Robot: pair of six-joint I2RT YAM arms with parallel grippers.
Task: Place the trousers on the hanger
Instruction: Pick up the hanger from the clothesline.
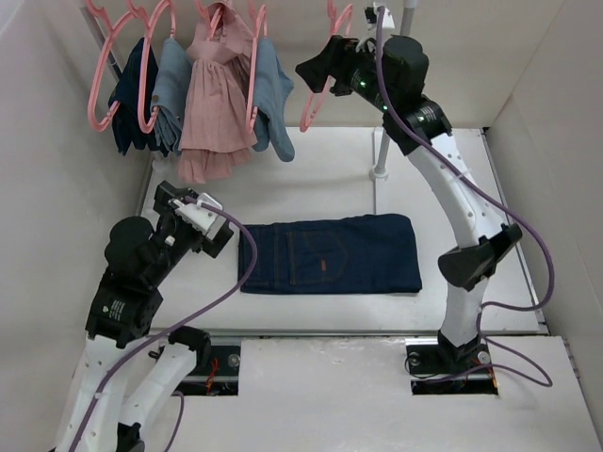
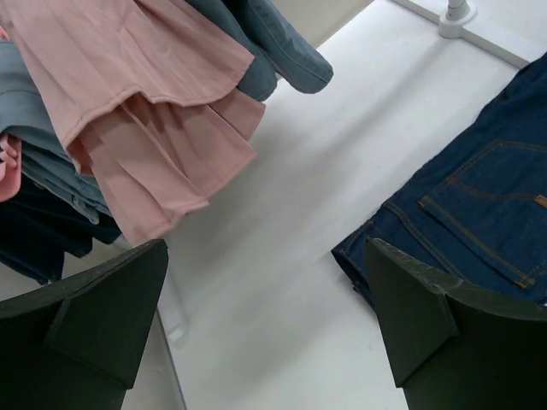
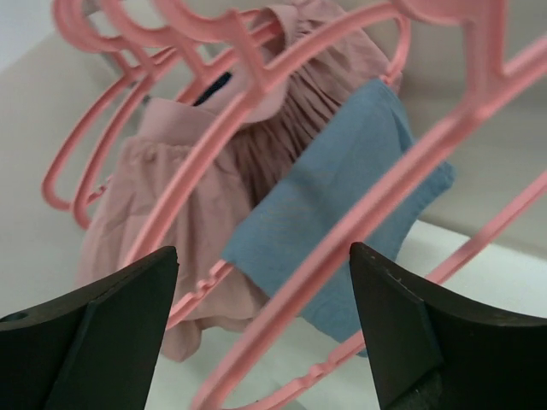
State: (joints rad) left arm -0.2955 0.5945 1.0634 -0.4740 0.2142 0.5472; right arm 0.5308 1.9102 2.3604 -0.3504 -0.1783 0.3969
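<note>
The trousers [image 1: 330, 254] are dark navy jeans with orange stitching, lying folded flat in the middle of the table; their left end also shows in the left wrist view [image 2: 479, 205]. An empty pink hanger [image 1: 312, 111] hangs from the rail at the back. My right gripper [image 1: 305, 70] is raised at this hanger and is open. In the right wrist view the hanger's pink bar [image 3: 342, 248] crosses slantwise between the wide-apart jaws of that gripper [image 3: 265, 329], ungripped. My left gripper [image 1: 200, 226] is open and empty just left of the trousers, over bare table [image 2: 265, 325].
On the rail at the back left hang a pink dress [image 1: 215, 104], faded-blue denim garments [image 1: 273, 94], a dark garment [image 1: 127, 94] and several more pink hangers [image 1: 102, 85]. The rail's white post and foot [image 1: 380, 169] stand behind the trousers. White walls enclose the table.
</note>
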